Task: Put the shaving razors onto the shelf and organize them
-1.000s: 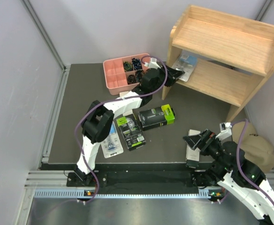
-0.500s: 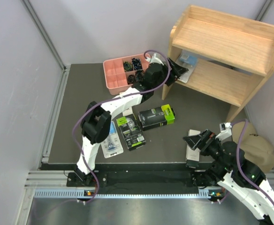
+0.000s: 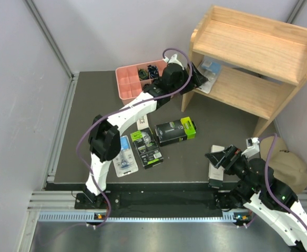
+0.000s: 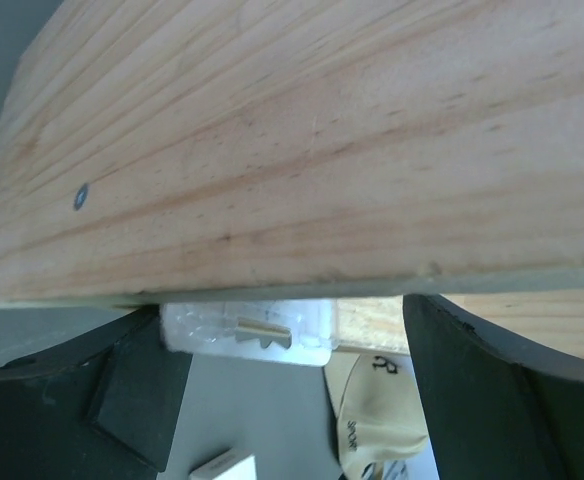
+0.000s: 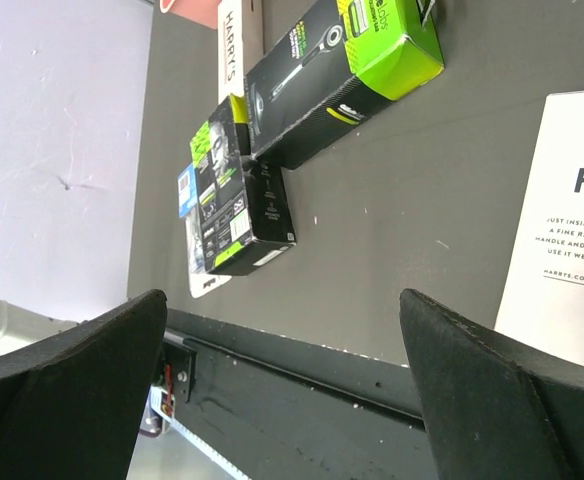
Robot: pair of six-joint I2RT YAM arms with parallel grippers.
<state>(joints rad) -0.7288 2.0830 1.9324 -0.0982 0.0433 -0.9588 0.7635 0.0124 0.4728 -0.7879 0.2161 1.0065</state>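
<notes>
The shelf [image 3: 251,47] stands at the far right corner of the table [image 3: 90,121], and its left side panel stands in the way. The left pincer [image 3: 199,77] reaches round that panel to the lower tier, where a clear blister pack [image 3: 210,71] lies at the left end. A pink tray [image 3: 128,86] sits just beside that arm, near the far edge.

The overhead view does not show how the left fingers stand. The left wrist view shows them apart, with the pack's clear edge between them under a broad face of wood and a beige cap [image 4: 380,420] beyond.

The right pincer [image 3: 217,156], its fingers wide apart, hangs over a white box [image 3: 216,167] by the near edge, right of middle.

In the middle of the table lie a black box [image 3: 175,130] with a lime end, a second black box [image 3: 146,147] just beside it, a second blister pack [image 3: 124,157], and another white box [image 3: 142,122] partly under the left arm. Only the right wrist view shows "HARRY'S" printed on that box.
</notes>
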